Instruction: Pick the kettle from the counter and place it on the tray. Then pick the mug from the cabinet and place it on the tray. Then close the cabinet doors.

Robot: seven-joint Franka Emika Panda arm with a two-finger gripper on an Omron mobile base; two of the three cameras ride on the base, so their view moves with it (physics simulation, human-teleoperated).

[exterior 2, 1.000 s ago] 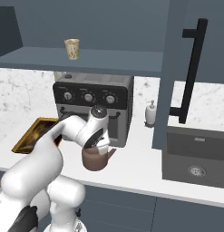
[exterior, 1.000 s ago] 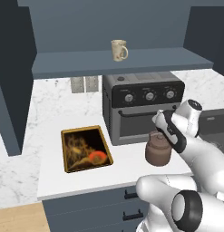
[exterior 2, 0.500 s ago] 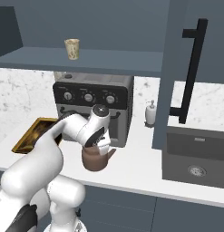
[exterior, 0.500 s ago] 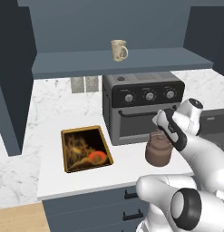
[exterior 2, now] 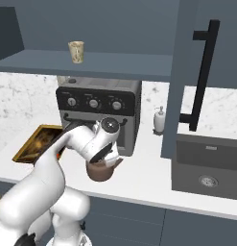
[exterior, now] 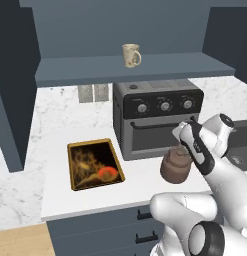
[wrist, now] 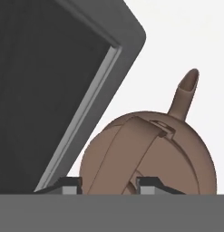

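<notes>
The brown kettle (exterior: 175,167) stands on the white counter (exterior: 60,125), in front of the oven and right of the tray (exterior: 71,170). My gripper (exterior: 182,151) hangs just above it. In the hand view the gripper (wrist: 109,183) is open and straddles the kettle's (wrist: 177,154) arched handle, one fingertip (wrist: 70,183) close on each side with a thin gap. From the right, the gripper (exterior 2: 103,161) covers the top of the kettle (exterior 2: 100,172). The cream mug (exterior: 131,55) stands on the shelf of the open cabinet (exterior: 145,67). The golden-rimmed tray (exterior 2: 24,151) holds nothing.
A dark toaster oven (exterior: 155,115) stands close behind the kettle. The cabinet doors stand open at the left (exterior: 15,90) and at the right (exterior 2: 201,72). A soap dispenser (exterior 2: 159,120) and a sink (exterior 2: 206,168) lie to the right.
The fingers are still open around the kettle's handle. The arm has shifted slightly; the kettle and the views have stayed in place.
</notes>
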